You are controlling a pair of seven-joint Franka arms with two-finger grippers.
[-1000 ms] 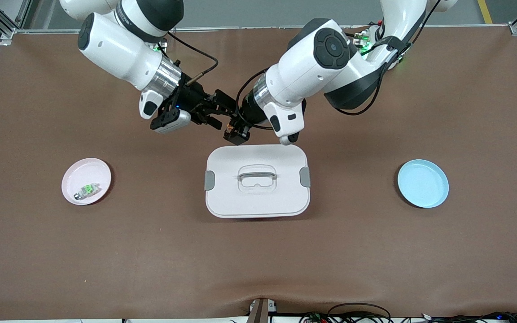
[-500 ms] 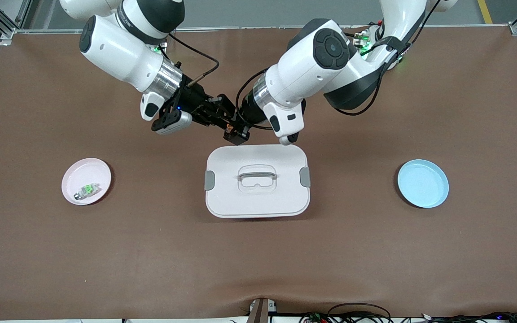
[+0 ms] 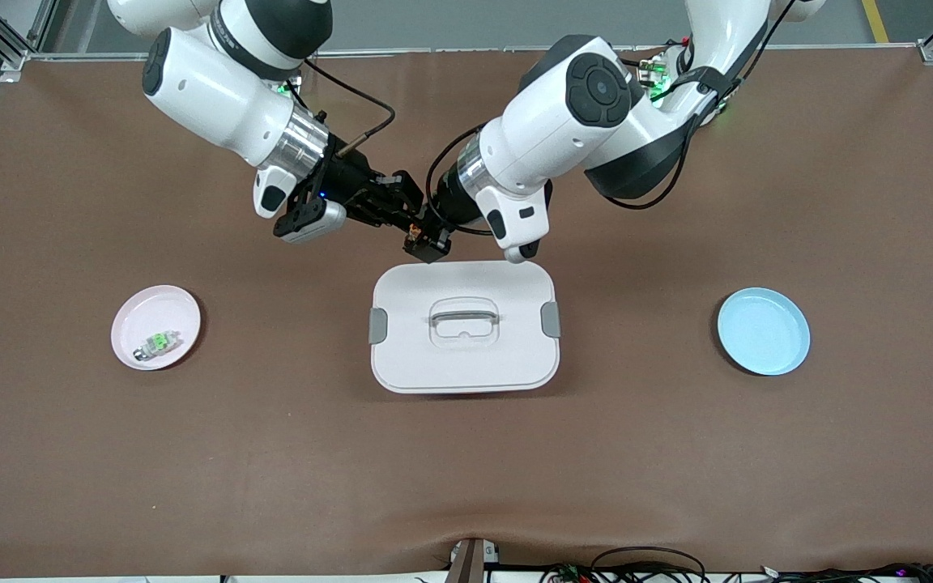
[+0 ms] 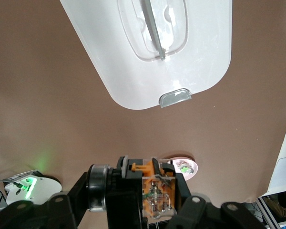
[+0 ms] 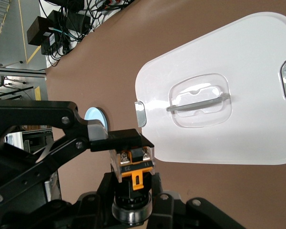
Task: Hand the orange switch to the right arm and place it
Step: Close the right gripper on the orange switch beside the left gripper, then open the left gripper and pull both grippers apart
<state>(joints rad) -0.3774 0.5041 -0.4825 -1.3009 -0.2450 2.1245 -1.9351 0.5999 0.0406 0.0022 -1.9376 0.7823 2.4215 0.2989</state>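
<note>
The orange switch (image 3: pixel 415 236) hangs in the air between both grippers, over the table just past the white lid's edge toward the robots. My left gripper (image 3: pixel 423 240) is shut on its clear, orange-cored end, seen close in the left wrist view (image 4: pixel 155 193). My right gripper (image 3: pixel 402 219) comes from the right arm's end of the table, and its fingers press on the switch's black round end with the silver ring (image 5: pixel 132 210). The switch's orange clip shows in the right wrist view (image 5: pixel 136 176).
A white lid with a handle (image 3: pixel 434 364) lies mid-table under the grippers. A pink plate (image 3: pixel 136 308) holding a small green-and-white component (image 3: pixel 160 342) sits toward the right arm's end. A blue plate (image 3: pixel 764 330) sits toward the left arm's end.
My right gripper has stayed in place and its fingers have closed on the switch's round end. The left gripper has stayed in place with the switch.
</note>
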